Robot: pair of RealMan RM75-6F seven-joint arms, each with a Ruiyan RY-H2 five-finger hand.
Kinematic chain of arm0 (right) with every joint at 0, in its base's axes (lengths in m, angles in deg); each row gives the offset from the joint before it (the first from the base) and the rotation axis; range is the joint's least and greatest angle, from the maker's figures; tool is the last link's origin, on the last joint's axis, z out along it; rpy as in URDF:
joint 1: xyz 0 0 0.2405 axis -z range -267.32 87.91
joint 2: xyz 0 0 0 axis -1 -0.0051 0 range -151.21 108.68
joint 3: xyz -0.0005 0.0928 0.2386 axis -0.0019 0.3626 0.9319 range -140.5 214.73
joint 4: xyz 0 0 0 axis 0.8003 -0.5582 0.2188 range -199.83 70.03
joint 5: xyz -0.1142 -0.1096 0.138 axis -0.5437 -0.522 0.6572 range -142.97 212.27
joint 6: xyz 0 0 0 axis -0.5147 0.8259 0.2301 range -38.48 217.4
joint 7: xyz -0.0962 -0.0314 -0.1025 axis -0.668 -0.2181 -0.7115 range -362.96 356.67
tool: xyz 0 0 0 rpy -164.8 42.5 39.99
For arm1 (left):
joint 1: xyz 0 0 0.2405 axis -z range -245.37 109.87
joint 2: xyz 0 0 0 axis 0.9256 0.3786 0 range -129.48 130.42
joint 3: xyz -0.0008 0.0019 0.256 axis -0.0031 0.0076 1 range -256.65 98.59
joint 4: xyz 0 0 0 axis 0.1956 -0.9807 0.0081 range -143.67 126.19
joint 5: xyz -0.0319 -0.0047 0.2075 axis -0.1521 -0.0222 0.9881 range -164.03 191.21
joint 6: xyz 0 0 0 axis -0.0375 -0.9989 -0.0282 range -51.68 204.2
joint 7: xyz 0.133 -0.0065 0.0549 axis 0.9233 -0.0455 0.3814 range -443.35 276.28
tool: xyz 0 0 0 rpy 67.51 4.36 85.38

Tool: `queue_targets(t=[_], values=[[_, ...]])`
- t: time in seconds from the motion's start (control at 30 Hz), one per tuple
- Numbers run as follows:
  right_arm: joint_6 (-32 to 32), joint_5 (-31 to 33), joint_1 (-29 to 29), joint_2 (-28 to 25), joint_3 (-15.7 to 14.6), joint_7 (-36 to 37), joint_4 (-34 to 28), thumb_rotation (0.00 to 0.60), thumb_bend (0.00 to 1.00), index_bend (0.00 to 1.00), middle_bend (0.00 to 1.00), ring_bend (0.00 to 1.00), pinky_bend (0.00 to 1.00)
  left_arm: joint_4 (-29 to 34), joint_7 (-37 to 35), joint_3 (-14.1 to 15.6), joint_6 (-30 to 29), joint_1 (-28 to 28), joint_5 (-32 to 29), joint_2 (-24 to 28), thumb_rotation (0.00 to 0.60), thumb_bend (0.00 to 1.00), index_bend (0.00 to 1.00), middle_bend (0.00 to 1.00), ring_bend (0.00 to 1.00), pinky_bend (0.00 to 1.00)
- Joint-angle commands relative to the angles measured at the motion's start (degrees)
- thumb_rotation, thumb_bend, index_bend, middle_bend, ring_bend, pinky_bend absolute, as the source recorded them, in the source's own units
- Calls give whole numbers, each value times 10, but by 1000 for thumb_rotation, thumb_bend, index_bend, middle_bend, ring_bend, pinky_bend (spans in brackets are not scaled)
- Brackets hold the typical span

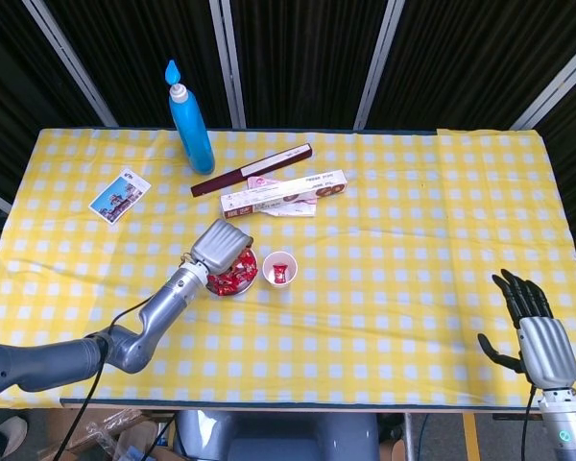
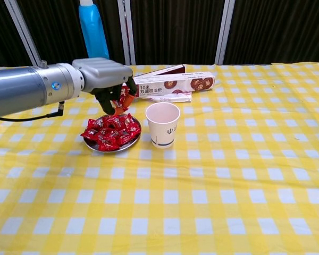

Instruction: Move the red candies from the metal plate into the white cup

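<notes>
A metal plate [image 2: 104, 150] [image 1: 242, 292] piled with red candies [image 2: 110, 132] [image 1: 232, 279] sits left of centre on the table. Just right of it stands the white paper cup [image 2: 162, 124] [image 1: 279, 269]; the head view shows something red inside it. My left hand [image 2: 107, 78] [image 1: 221, 244] hovers over the plate's far edge, fingers curled down, pinching a red candy [image 2: 122, 100] above the pile. My right hand [image 1: 532, 319] rests far away at the table's front right corner, fingers spread, holding nothing; the chest view does not show it.
A blue bottle [image 1: 190, 120] [image 2: 93, 29] stands at the back left. A dark red long box [image 1: 252, 170] and a white baking-paper box [image 1: 283, 192] [image 2: 173, 83] lie behind the cup. A picture card [image 1: 120, 196] lies at the left.
</notes>
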Motion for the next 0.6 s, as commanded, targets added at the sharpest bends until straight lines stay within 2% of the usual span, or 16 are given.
queue_targets(t=[0.03, 0.27, 0.6], values=[[0, 0, 0, 0, 0, -1, 0, 600, 387, 0, 0, 0, 0, 48, 2, -21, -17, 1, -1, 34, 600, 489, 629, 1000, 1000, 1000], [0, 0, 0, 1, 1, -2, 0, 600, 387, 0, 0, 0, 0, 91, 18, -38, -22, 19, -17, 37, 600, 484, 601, 999, 1000, 1000], [-3, -4, 1, 0, 1, 4, 1, 600, 388, 0, 0, 0, 0, 57, 53, -27, -19, 44, -63, -25, 600, 457, 572, 993, 1000, 1000]])
